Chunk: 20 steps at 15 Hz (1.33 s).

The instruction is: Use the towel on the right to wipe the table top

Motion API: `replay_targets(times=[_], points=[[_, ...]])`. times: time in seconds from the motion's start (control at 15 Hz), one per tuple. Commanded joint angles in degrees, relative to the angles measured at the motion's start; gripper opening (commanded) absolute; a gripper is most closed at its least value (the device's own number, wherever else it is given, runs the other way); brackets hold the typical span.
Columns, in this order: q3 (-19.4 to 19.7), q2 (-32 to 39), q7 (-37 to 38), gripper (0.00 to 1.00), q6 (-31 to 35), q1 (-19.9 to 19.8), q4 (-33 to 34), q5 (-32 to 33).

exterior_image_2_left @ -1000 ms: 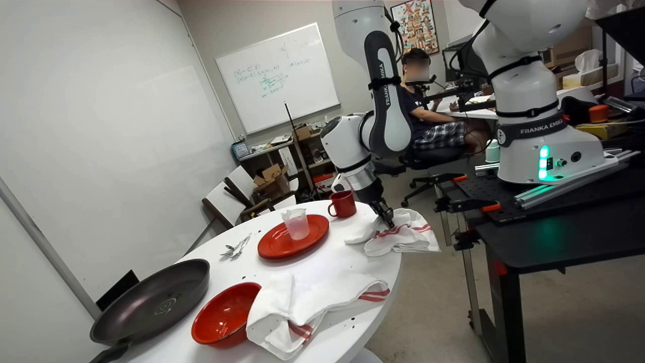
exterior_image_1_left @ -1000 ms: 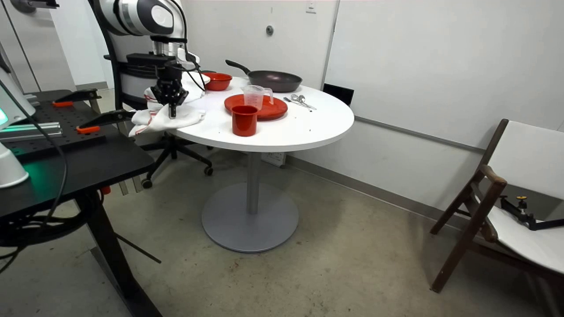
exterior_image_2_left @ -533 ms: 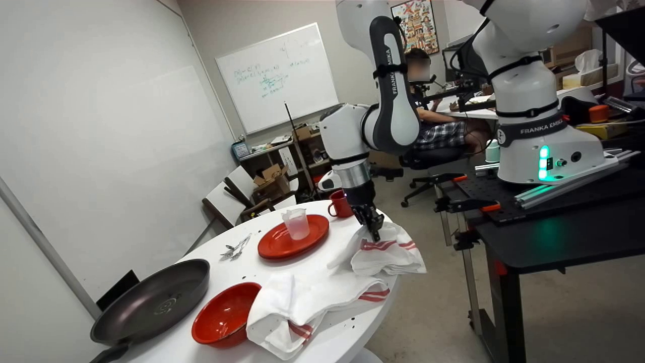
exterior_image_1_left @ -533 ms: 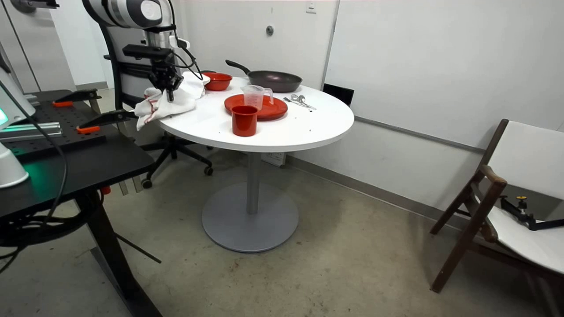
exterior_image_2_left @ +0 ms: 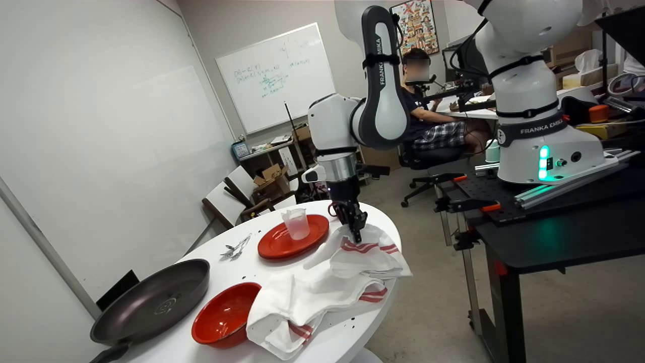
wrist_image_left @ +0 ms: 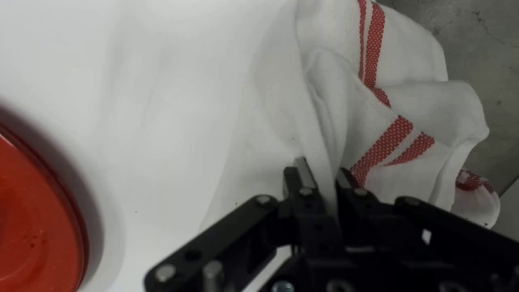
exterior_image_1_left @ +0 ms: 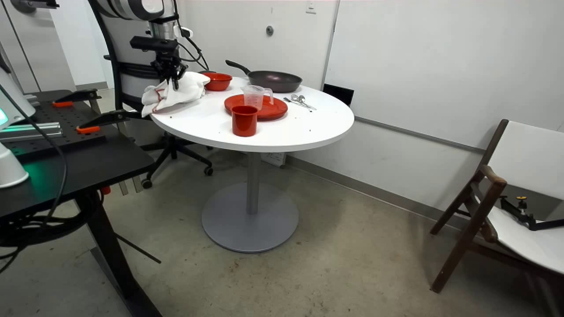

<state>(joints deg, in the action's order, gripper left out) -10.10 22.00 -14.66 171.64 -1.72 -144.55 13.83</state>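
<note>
My gripper [exterior_image_1_left: 176, 84] is shut on a white towel with red stripes [exterior_image_1_left: 165, 99]. It pinches an upright fold of this towel [wrist_image_left: 320, 134] between its fingertips [wrist_image_left: 324, 174]. In an exterior view my gripper [exterior_image_2_left: 357, 237] is above the round white table top [exterior_image_2_left: 227, 272], near its edge. The held towel [exterior_image_2_left: 370, 262] lies bunched there, and one corner hangs over the edge. A second white towel with red stripes [exterior_image_2_left: 302, 297] lies on the table beside it, and the two touch or overlap. The table top also shows in the wrist view [wrist_image_left: 170, 121].
A red plate [exterior_image_1_left: 277, 112] holds a clear measuring cup [exterior_image_1_left: 252, 94]. A red mug [exterior_image_1_left: 244, 121], utensils [exterior_image_1_left: 299, 103], a red bowl [exterior_image_2_left: 227, 315] and a dark pan [exterior_image_2_left: 156, 302] stand around. Dark crumbs [exterior_image_2_left: 352, 318] dot the table. A black desk [exterior_image_1_left: 88, 163] is nearby.
My gripper has dragged the towel along the table edge, away from the red mug and toward the second towel. The table strip near the mug is uncovered. The grip stays shut.
</note>
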Motion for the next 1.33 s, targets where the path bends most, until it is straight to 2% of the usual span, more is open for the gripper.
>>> replay_targets(times=[0.0, 0.6, 1.27], points=[[1.1, 3.1, -3.4, 0.03, -0.7, -0.9, 2.6, -0.4], [4.5, 9.8, -3.7, 0.03, -5.7, -1.1, 10.1, -0.4], [8.8, 12.5, -3.1, 0.03, -9.5, -0.7, 14.3, 0.8]])
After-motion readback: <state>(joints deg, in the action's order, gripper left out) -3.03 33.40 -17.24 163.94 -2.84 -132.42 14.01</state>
